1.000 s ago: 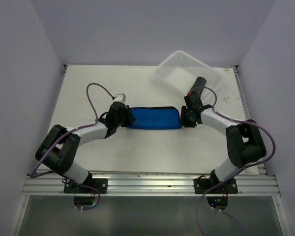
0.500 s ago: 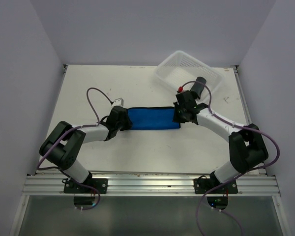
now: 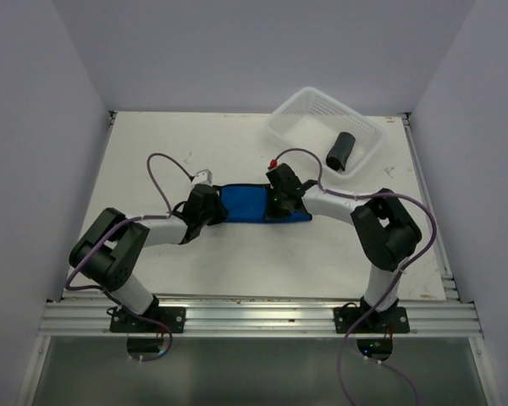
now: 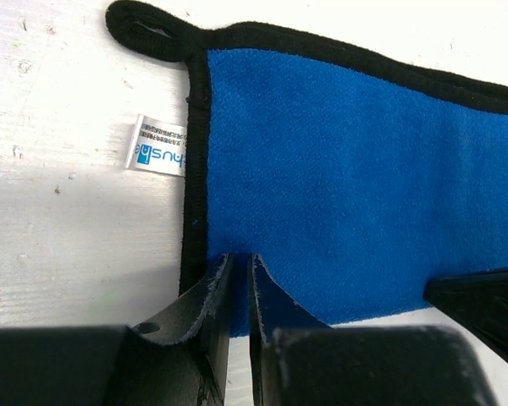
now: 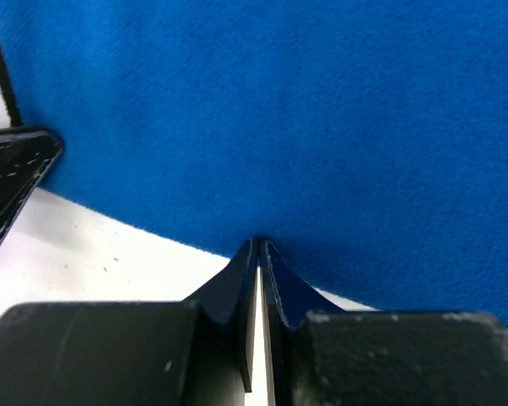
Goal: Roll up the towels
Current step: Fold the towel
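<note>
The bright blue towel (image 3: 245,204) with black edging lies flat at the table's middle, with its right part still spread out. My left gripper (image 3: 212,205) is shut on the towel's left end; in the left wrist view (image 4: 239,255) the tips pinch the blue cloth (image 4: 347,169) just inside the black edge. My right gripper (image 3: 279,200) is shut on the towel's near edge (image 5: 279,110), with its tips (image 5: 260,243) resting on the cloth. The black towel (image 3: 340,150) lies as a dark roll in the white basket (image 3: 292,127).
The white perforated basket stands tilted at the back right. A white label (image 4: 157,155) sticks out from the towel's left edge. Purple cables loop above both wrists. Grey walls close in on both sides, and the metal rail runs along the near edge.
My right gripper has moved left from the towel's right end to over its middle, sliding over the cloth, so the towel is as long as before. The left gripper has stayed at the left end.
</note>
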You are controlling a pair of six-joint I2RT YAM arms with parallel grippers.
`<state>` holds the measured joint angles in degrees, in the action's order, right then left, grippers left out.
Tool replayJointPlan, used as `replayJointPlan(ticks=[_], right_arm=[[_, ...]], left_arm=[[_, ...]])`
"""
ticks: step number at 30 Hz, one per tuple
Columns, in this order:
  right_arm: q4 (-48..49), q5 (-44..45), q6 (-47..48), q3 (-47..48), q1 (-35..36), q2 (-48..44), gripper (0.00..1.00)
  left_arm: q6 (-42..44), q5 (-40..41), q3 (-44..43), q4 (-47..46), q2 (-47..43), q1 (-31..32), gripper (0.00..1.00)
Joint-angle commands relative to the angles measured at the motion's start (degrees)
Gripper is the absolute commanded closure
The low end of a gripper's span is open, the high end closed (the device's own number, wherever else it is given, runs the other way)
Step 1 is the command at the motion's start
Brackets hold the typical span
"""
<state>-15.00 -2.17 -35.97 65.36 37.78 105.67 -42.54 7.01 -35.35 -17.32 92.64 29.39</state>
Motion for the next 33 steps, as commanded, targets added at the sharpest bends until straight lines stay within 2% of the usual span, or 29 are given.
replayJointPlan(ticks=[1,6,15,21,30,33], right_arm=[[1.03,1.64,-0.6,0.21,-0.6,-0.72,0.91],[0.5,4.55,-0.24,-4.0,-1.83,-2.22,0.9],[1.38,4.11,0.98,-9.81,-6.92,-6.17,0.87],[3.85,-0.64,1.78,-10.08,-7.19,-6.97,0.79],[-0.11,3.48,1.16,-11.13,-12.02,-8.99,0.79],[-0.81,4.02,2.3,-11.57,-14.65,-10.22,0.76]], left_arm=[[-0.17,1.87,2.13,3.96,0.44,0.14,0.84],[-0.35,2.31,2.22,4.84,0.44,0.14,0.85],[-0.61,4.42,2.31,7.83,0.7,0.14,0.86],[-1.31,2.75,2.13,6.78,2.1,0.14,0.87],[-0.79,3.98,2.75,8.27,0.0,0.14,0.88],[-0.7,3.98,2.75,8.53,-0.09,0.14,0.88]])
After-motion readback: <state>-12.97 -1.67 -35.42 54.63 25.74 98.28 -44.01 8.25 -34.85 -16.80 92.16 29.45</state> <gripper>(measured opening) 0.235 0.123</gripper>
